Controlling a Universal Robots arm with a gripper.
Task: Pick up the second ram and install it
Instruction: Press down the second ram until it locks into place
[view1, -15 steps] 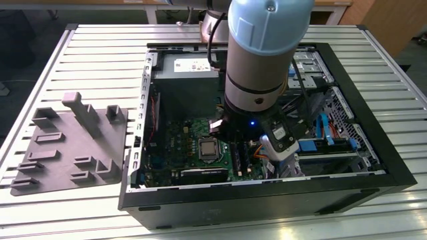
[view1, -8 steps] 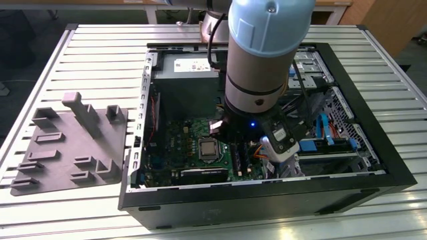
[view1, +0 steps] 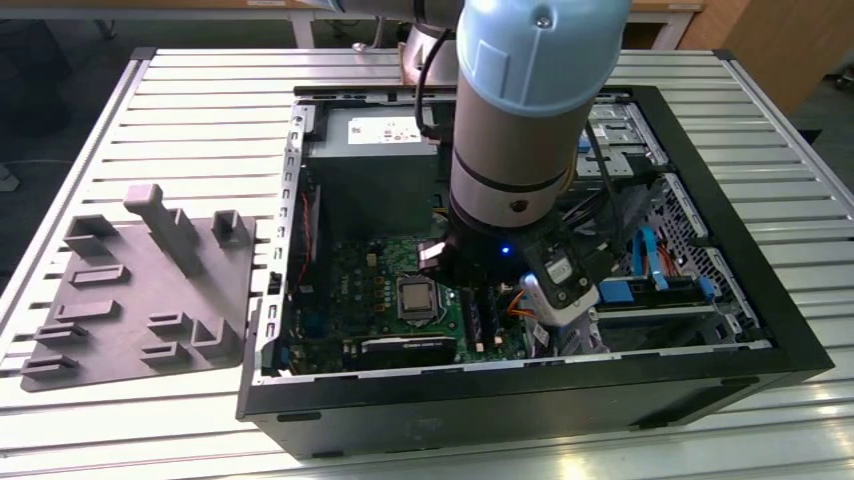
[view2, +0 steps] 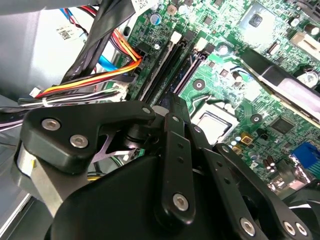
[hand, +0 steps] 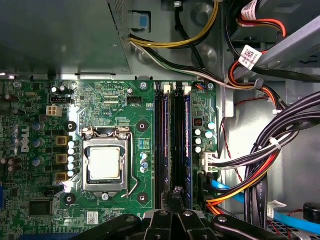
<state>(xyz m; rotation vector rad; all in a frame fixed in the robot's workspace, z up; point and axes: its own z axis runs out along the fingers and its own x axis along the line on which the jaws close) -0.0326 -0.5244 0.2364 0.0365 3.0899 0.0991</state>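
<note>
My gripper (hand: 175, 196) hangs low inside the open computer case (view1: 747, 345), over one end of the long memory slots (hand: 174, 135) beside the processor socket (hand: 105, 162). Its fingertips (view2: 173, 102) are drawn close together, with no gap that I can make out. Long dark strips run edge-on along the slots (view2: 186, 70) in both wrist views. I cannot tell which of them is the second ram, or whether the fingertips touch it. In the exterior view the arm's wrist (view1: 514, 215) hides the gripper.
The grey moulded tray (view1: 140, 300) lies on the slatted table at the exterior view's left of the case, nothing resting on its posts. Bundles of black, orange, red and blue cables (hand: 260, 165) crowd one side of the slots. The power supply (view1: 380, 130) fills the case's far end.
</note>
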